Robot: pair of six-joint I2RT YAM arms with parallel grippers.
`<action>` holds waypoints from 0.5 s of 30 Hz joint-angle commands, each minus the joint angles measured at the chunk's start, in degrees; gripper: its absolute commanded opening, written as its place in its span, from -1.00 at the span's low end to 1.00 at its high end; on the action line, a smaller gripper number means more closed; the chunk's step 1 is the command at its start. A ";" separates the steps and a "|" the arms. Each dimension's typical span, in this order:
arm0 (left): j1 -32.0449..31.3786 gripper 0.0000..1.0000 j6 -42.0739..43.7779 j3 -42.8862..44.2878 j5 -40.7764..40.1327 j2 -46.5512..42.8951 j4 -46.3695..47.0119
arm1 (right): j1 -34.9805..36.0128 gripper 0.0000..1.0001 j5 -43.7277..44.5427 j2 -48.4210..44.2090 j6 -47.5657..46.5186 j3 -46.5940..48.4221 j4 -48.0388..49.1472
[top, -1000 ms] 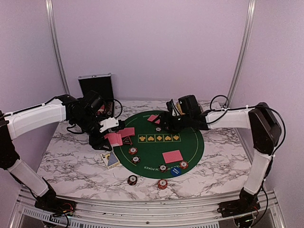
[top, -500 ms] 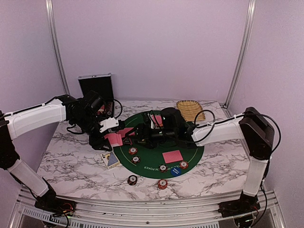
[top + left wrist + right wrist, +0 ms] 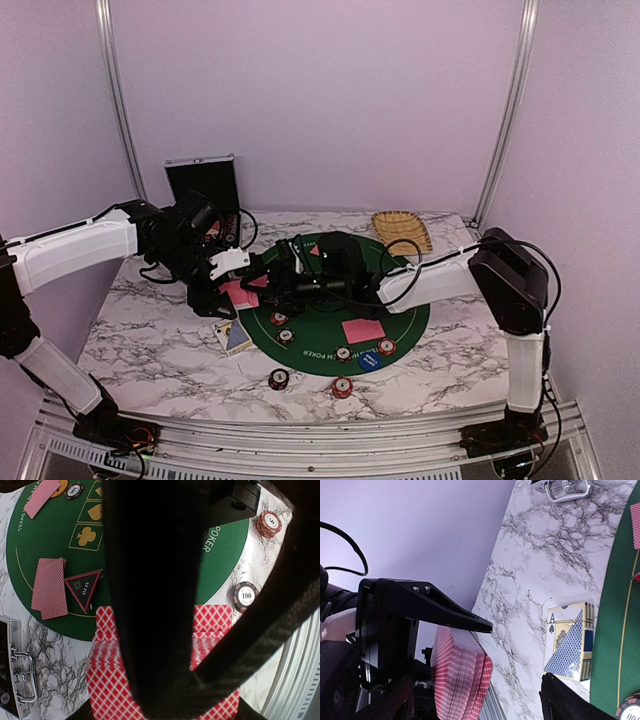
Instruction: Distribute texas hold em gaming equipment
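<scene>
Left pincer clamped on red-backed card deck. Right pincer wide open, empty, just beside it. Nip the deck's top edge lightly and peel slowly.

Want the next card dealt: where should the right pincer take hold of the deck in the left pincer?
Take the deck's free end jutting from the left pincer, coming from the mat side; its side edges are clamped, leaving that end exposed.
</scene>
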 commanded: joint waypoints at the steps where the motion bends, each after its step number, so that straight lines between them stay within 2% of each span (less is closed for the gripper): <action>1: -0.70 -1.00 -0.59 0.50 1.21 -1.86 -0.43 | 0.76 0.73 -2.00 2.14 1.46 3.95 3.42; 15: -1.77 -1.00 -0.60 -0.56 1.93 -2.75 -0.43 | 3.04 0.79 -5.06 9.12 3.17 11.58 3.88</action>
